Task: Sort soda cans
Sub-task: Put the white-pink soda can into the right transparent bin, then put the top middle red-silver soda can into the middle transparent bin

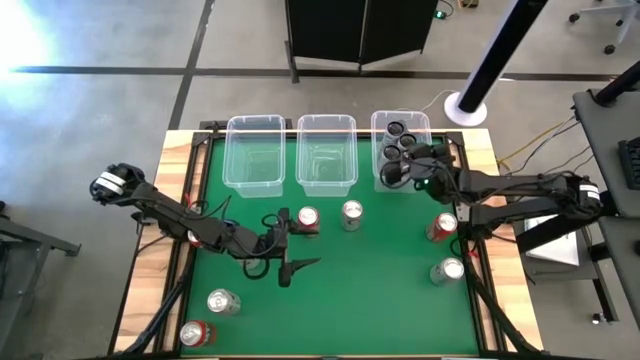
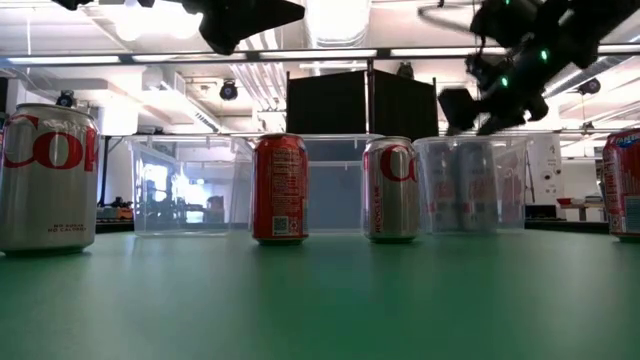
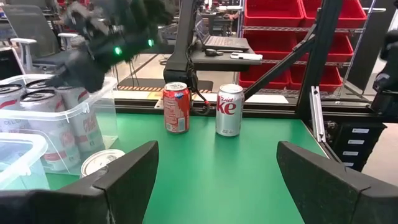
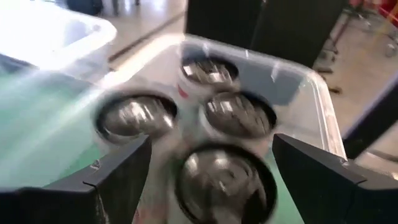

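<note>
Hovering right pincer (image 1: 398, 172) above binned soda cans (image 1: 402, 140).

Glossy metal soda cans (image 2: 278, 188) — clear, seemingly plastic bins (image 1: 254, 152).

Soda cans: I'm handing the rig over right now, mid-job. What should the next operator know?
Left pincer: open, holding nothing, by the red can near the mat's middle.
Right pincer: open, holding nothing, over the right bin.
Done: about four binned cans stand in the right bin; the other two bins hold no cans.
Left: eight loose cans on the green mat, four red and four silver.
</note>
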Controlling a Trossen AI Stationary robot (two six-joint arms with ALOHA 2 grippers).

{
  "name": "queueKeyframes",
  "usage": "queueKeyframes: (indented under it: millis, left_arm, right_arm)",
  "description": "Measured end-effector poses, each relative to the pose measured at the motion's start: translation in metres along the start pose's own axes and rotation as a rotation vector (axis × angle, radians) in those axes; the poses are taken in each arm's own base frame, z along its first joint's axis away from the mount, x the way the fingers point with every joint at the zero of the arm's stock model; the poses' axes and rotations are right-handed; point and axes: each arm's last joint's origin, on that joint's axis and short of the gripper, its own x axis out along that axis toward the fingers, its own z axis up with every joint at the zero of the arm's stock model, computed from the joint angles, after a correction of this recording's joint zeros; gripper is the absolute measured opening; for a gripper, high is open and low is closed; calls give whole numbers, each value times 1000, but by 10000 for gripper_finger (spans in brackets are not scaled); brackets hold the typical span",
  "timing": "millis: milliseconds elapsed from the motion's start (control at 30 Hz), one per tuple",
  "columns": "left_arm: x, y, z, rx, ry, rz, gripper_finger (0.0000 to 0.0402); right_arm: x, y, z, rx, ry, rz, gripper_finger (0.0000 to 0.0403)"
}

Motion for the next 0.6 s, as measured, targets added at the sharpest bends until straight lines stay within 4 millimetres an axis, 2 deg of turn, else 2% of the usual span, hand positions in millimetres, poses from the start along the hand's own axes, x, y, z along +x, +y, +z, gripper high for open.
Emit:
queueKeyframes:
  millis: [167, 300, 433, 600]
  left_arm:
    - [-2, 1, -2, 2, 43, -7, 311]
    - [-7, 6, -1, -5, 96, -13, 311]
    - [-11, 9, -2, -16, 132, -3, 311]
    - [-14, 10, 0, -35, 128, -6, 311]
  right_arm:
    - [-11, 9, 32, -12, -27, 150, 338]
    - [-28, 21, 47, -58, -51, 270, 333]
    - [-50, 40, 44, -92, -33, 478, 322]
    - [-70, 71, 19, -178, 78, 709, 307]
